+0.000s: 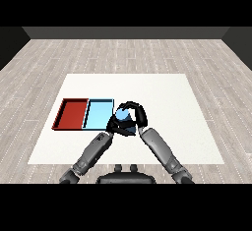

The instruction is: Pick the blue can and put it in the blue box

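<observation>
White table [162, 127] (two trays) | grey plank floor [123, 53] | dark wall [126, 32]

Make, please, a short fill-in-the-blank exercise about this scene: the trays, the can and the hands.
1. The red tray lies to the ____ of the light blue tray in the view.
2. The can held between the hands is ____ in colour.
3. The right hand and left hand hold the can just to the ____ of the light blue tray.

Missing words: left; blue; right
</observation>
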Available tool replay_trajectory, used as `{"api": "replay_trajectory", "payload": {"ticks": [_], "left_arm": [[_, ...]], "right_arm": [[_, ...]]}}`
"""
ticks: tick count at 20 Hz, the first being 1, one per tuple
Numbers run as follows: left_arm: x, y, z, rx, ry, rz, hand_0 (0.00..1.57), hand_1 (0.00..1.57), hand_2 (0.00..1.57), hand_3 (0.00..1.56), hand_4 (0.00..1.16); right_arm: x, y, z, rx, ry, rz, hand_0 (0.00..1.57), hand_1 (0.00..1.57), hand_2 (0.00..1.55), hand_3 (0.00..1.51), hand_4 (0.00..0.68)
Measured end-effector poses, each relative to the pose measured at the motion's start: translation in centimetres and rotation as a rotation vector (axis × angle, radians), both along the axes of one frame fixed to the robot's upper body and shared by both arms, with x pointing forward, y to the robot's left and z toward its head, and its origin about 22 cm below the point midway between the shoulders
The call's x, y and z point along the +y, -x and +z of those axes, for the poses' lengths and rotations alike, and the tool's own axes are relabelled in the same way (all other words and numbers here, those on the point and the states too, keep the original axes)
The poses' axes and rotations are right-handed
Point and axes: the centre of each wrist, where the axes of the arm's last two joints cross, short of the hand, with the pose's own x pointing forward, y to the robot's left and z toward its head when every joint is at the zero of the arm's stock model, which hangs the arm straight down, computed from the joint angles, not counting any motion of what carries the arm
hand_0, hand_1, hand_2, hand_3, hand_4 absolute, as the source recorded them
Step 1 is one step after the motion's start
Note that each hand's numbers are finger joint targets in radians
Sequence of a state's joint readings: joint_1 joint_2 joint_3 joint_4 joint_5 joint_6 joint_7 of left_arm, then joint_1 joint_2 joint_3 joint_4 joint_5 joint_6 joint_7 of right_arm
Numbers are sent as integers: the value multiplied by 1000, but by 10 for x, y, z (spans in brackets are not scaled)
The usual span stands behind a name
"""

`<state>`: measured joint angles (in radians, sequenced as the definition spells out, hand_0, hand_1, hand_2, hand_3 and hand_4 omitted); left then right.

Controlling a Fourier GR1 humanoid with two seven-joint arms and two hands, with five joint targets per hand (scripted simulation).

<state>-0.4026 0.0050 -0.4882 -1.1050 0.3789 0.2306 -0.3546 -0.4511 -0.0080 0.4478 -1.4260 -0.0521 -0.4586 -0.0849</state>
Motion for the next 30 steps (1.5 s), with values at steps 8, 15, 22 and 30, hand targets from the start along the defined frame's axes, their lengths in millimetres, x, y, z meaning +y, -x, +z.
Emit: {"api": "replay_trajectory", "payload": {"ticks": [8, 15, 22, 30], "left_arm": [[-15, -2, 4, 24, -46, 10, 0, 0, 0, 0, 530], [-17, 4, -7, 60, 28, 68, 1571, 1571, 1571, 1471, 747], [-23, -2, -11, 54, 85, 101, 1571, 1571, 1571, 1510, 1030], [-21, -4, -16, -23, 97, 147, 1571, 1571, 1571, 1535, 1122]], "right_arm": [[2, 3, -3, 6, -48, 16, 1477, 1477, 1465, 1396, 600], [6, 9, -8, 2, -113, 36, 1459, 1459, 1442, 1395, 626], [2, 4, 0, 10, -164, 29, 1421, 1421, 1441, 1394, 598], [4, 6, 0, 43, -154, 84, 0, 0, 0, 0, 0]]}}
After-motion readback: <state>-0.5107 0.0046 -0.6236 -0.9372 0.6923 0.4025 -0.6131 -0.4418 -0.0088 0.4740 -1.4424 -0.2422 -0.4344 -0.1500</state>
